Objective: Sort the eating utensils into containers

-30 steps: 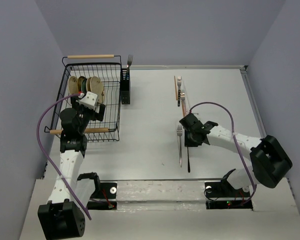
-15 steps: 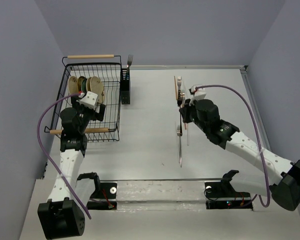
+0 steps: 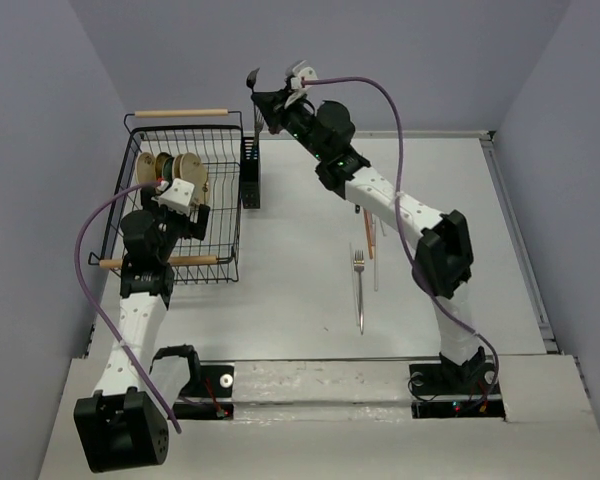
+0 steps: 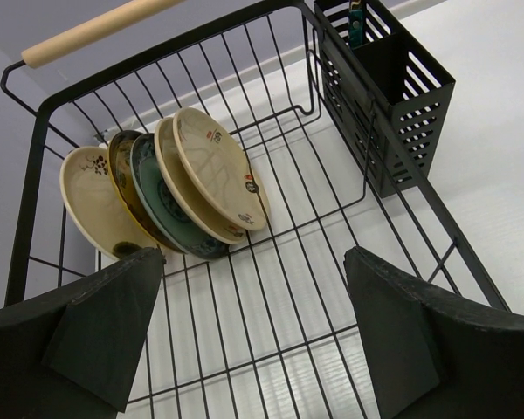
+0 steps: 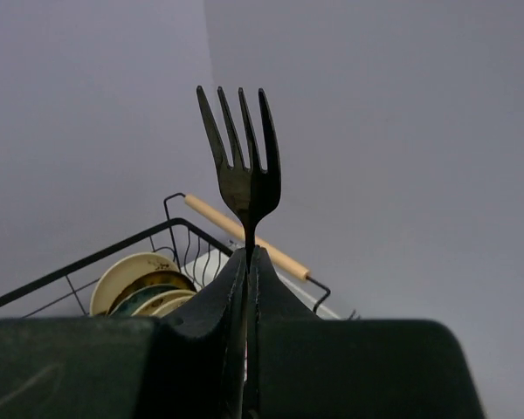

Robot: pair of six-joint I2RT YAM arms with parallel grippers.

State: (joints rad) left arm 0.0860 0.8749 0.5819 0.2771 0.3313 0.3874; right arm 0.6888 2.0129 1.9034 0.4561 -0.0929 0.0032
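The fork [image 5: 240, 166] stood tines-up, clamped by its handle between the pressed-together fingers of the right tool [image 5: 247, 258], high above the slotted caddy [image 3: 250, 172] beside the dish rack [image 3: 140, 135]. A second earlier that arm had been low over mid-tabletop [image 3: 300, 250], near the silver fork [image 3: 359, 290] that remained there. It had since swung across, so a drop looked next. The left tool [image 4: 255, 297] hung spread apart over the rack, unchanged.

Black, cream and teal on a pale bench.
Black wire rack [image 4: 35, 148] with tan wooden handles; plates [image 4: 214, 179] cream with small dark and red motifs, one teal; black slotted caddy [image 4: 393, 96]; dark fork [image 5: 242, 170]; silver fork [image 3: 359, 290]; orange-brown chopstick [image 3: 369, 232]; white bench [image 3: 300, 250].
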